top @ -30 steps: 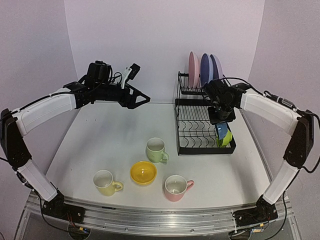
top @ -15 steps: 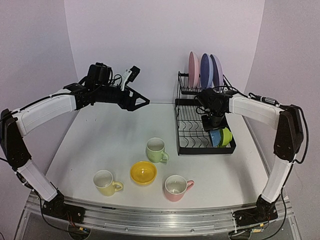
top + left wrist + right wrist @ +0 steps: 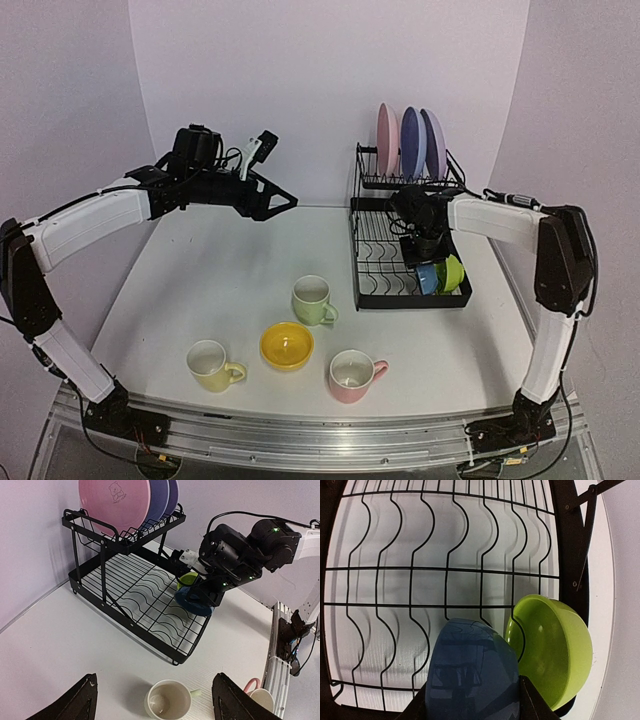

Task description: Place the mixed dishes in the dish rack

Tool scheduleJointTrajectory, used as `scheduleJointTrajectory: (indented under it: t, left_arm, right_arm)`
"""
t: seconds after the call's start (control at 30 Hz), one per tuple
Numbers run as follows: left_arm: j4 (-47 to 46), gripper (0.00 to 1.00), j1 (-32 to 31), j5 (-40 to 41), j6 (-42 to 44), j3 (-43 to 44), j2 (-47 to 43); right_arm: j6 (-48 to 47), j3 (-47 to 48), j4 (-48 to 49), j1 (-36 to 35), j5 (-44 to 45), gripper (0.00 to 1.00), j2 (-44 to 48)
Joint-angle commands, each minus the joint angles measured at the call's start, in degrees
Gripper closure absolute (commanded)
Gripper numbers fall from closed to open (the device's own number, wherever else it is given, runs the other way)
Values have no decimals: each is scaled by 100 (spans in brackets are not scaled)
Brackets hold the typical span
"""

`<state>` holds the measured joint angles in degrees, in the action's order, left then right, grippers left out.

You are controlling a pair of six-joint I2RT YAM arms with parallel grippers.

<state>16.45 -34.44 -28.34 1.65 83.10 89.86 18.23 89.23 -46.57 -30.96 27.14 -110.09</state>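
Mixed dishes are split between rack and table: 5 of the 9 are in the dish rack point(image 3: 372, 250) and 4 sit on the table point(image 3: 200, 270).

The dark blue bowl point(image 3: 470, 675) stands on edge in the lower tray point(image 3: 135, 590), at its near right corner. Your right gripper point(image 3: 424, 248) is over it. In the right wrist view its fingers point(image 3: 529, 702) press against the bowl on either side, so it is closed on the bowl. The green bowl point(image 3: 555, 650) also stands on edge, touching the blue one on the side toward the tray's right rail, with its hollow facing the blue bowl.

On the upper shelf point(image 3: 125, 532), 3 plates stand upright in the slots. From left to right in the top view they are the pink plate point(image 3: 115, 505), the blue plate point(image 3: 159, 500) and the lilac plate point(image 3: 173, 495).

The other 4 pieces are upright and well apart from the rack. The pale green mug point(image 3: 314, 299) is nearest to it. The yellow bowl point(image 3: 286, 344) sits just in front of that mug. The yellow mug point(image 3: 212, 365) is to the bowl's left and the pink mug point(image 3: 352, 375) to its right. None of them touch.

Your left gripper point(image 3: 278, 206) hangs above the back of the table, aimed toward the rack. Its 2 fingers are spread wide and hold nothing.
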Motion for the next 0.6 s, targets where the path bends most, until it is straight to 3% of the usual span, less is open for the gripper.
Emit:
scheduleJointTrajectory:
  t: [0.0,0.57]
  left_arm:
    - [-114,22,33,1,72,-26,-250]
    - [-115,22,99,-30,65,-66,-278]
  right_arm:
    - [8,111,9,26,-172,100,-228]
    - [259,-225,342,334,-666,98,-168]
